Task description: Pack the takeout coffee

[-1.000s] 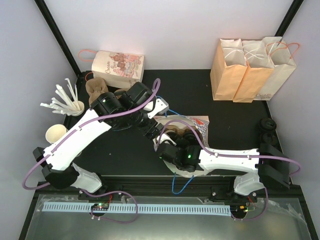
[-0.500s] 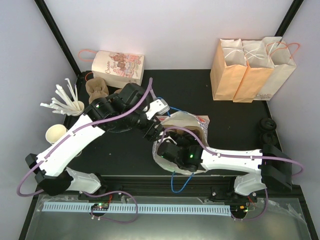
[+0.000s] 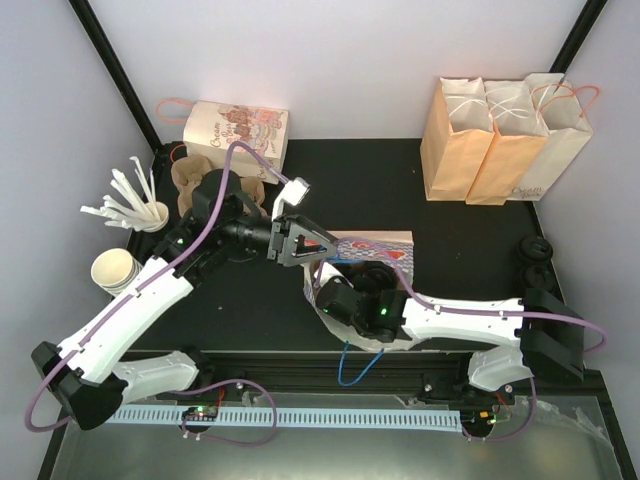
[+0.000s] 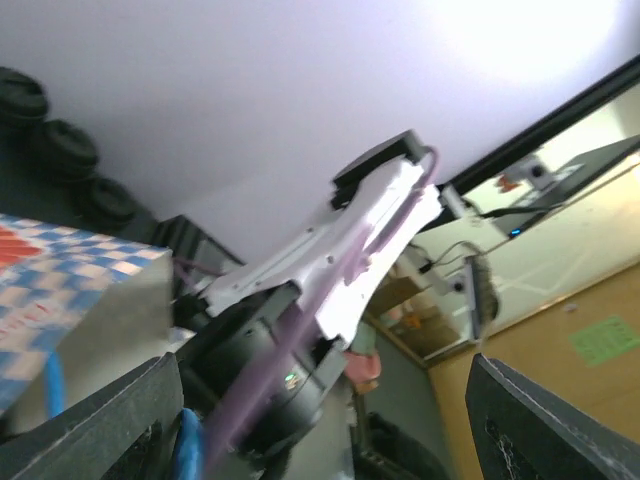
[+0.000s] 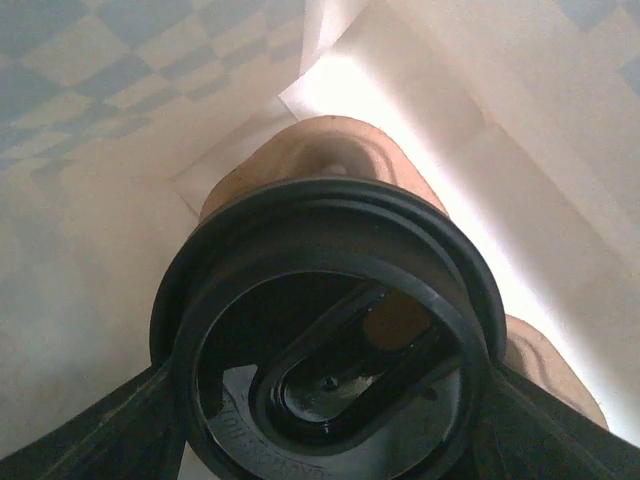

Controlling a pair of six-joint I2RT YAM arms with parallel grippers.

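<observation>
The lidded cup (image 5: 325,335) is sitting in a pulp carrier (image 5: 345,150) inside the checkered bag (image 3: 385,250), filling the right wrist view, and the right gripper (image 3: 352,292) is clamping it between its fingers; the left gripper (image 3: 318,243) is hovering at the bag's mouth, jaws apart and empty. Packing is looking well along, with release and withdrawal seemingly remaining; how many cups the bag is holding is staying hidden.

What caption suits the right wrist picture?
Black-lidded coffee cup seated in a brown pulp carrier inside a paper bag.
</observation>
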